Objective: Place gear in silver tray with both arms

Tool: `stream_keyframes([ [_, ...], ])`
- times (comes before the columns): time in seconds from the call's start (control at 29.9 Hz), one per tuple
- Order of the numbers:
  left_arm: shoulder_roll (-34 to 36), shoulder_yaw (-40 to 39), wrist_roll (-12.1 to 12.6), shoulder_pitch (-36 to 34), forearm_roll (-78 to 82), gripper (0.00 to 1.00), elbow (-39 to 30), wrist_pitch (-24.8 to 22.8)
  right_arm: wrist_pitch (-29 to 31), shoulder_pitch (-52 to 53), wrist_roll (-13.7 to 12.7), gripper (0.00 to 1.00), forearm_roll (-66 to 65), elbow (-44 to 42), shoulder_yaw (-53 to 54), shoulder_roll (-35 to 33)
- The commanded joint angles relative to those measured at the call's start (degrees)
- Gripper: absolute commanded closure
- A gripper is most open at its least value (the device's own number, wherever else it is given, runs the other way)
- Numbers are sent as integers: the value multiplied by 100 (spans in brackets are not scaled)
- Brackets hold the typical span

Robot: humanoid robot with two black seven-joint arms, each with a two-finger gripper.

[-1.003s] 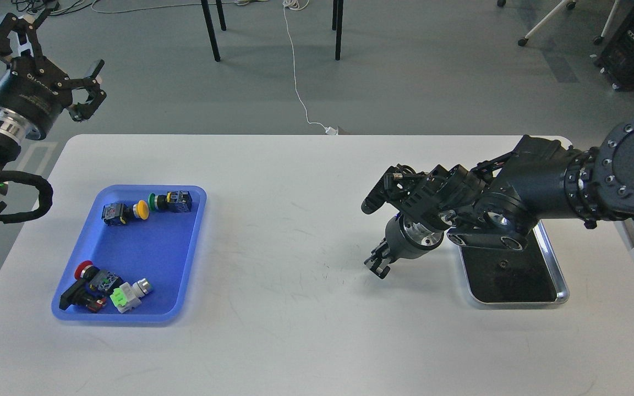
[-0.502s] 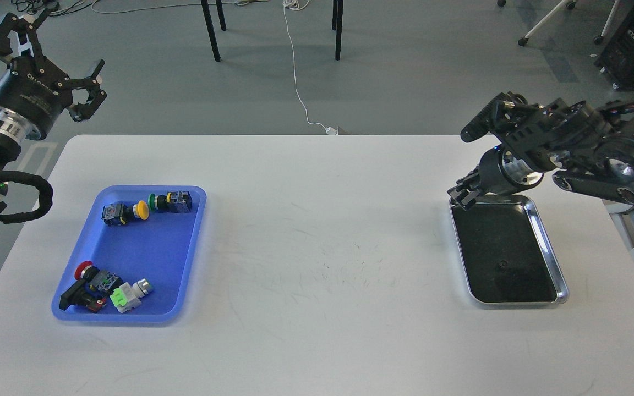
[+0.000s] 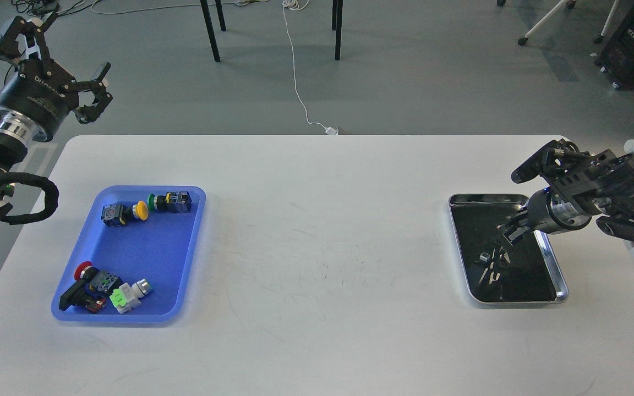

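— Head view: where do we stand?
— Our right gripper point(image 3: 514, 231) hovers over the silver tray point(image 3: 549, 248) at 3 o'clock, fingers too dark to judge; nothing visibly held.
— The gear?
— Parts sit in the blue tray point(image 3: 191, 242) at 9 o'clock, nearer our left gripper point(image 3: 58, 55) (spread wide, raised). White table point(image 3: 317, 220), grey floor beyond.

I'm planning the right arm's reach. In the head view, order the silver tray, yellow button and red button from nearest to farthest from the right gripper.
1. silver tray, beneath the right gripper.
2. yellow button, blue tray's far end.
3. red button, its near-left corner.
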Motion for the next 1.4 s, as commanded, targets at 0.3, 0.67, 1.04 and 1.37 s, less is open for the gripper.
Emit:
stream_keyframes([
  [0.3, 53, -23, -8, -27, 9, 3, 0, 39, -67, -30, 9, 36, -4, 36, 19, 19],
  [0.67, 132, -181, -25, -106, 0, 2, 9, 30, -84, 128, -17, 2, 329, -236, 2223, -68],
  [1.04, 44, -85, -8, -158, 255, 2, 18, -40, -120, -663, -35, 1, 1956, -2194, 5203, 897],
  [1.37, -632, -190, 501, -501, 167, 2, 413, -119, -462, -1304, 62, 1, 3316, -2259, 7795, 1074],
])
